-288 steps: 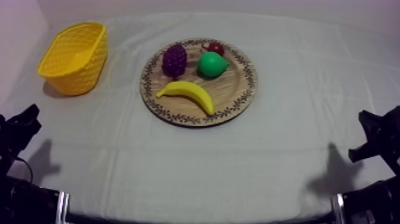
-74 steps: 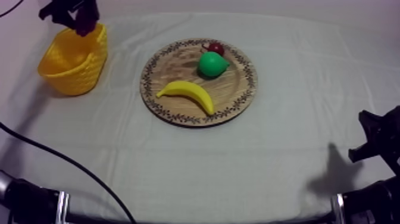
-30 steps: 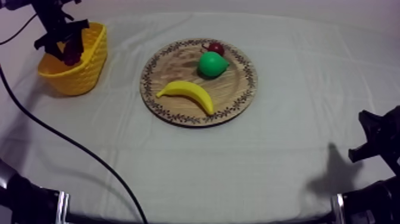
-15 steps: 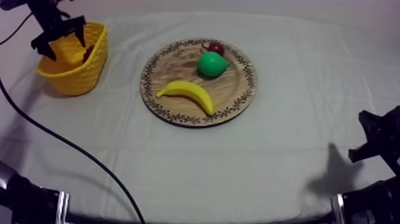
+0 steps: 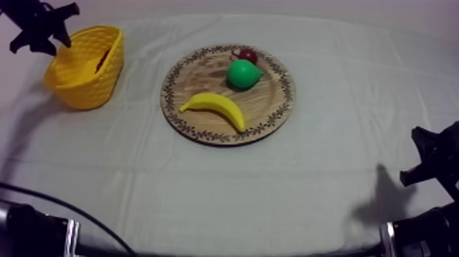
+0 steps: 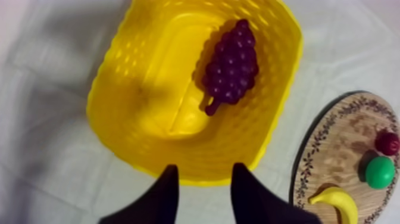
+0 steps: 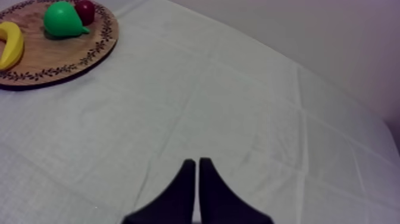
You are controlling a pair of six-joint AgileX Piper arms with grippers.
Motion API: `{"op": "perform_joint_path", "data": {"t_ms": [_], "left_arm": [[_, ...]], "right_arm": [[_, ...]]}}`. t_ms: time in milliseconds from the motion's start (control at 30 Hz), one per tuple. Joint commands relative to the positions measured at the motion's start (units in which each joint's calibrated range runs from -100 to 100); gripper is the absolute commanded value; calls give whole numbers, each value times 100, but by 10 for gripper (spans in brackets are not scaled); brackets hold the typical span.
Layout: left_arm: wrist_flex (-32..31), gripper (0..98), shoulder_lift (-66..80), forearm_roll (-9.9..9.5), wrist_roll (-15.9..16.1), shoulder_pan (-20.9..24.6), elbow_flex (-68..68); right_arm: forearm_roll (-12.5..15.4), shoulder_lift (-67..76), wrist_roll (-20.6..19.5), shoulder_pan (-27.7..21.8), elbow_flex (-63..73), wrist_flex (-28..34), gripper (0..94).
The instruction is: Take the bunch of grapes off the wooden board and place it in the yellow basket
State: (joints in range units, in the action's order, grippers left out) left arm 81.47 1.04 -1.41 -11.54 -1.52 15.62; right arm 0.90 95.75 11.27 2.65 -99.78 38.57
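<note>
The purple bunch of grapes (image 6: 231,65) lies inside the yellow basket (image 6: 131,119), against its wall on the board's side; from above it shows as a dark sliver (image 5: 102,60) in the basket (image 5: 85,68). My left gripper (image 6: 202,192) hangs open and empty above the basket's edge, and it sits high at the far left (image 5: 37,34). The round wooden board (image 5: 266,113) carries a banana (image 5: 215,108), a green pear (image 5: 244,73) and a small red fruit (image 5: 246,53). My right gripper (image 7: 195,179) is shut on nothing, resting low at the right (image 5: 429,160).
The board (image 6: 333,143) lies to the basket's right, with bare cloth between them. From the right wrist, the board (image 7: 89,50) with pear (image 7: 62,19) and banana (image 7: 11,42) lies far ahead across open cloth.
My left gripper let go of the grapes, which now lie in the basket. It opened, then rose and drew back to the left. The right arm stayed still.
</note>
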Motion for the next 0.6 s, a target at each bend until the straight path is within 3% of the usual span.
{"op": "perform_joint_path", "data": {"t_ms": [0,333,567], "left_arm": [[-321,248,965,2,30,11,694],[-1635,37,3303,-3,66,86,3007],[-2372,4,5073,-18,-144,72,4561]], "right_arm": [[1,0,-2,3,0,-2,3],[1,0,-2,3,0,-2,3],[1,0,-2,3,0,-2,3]]}}
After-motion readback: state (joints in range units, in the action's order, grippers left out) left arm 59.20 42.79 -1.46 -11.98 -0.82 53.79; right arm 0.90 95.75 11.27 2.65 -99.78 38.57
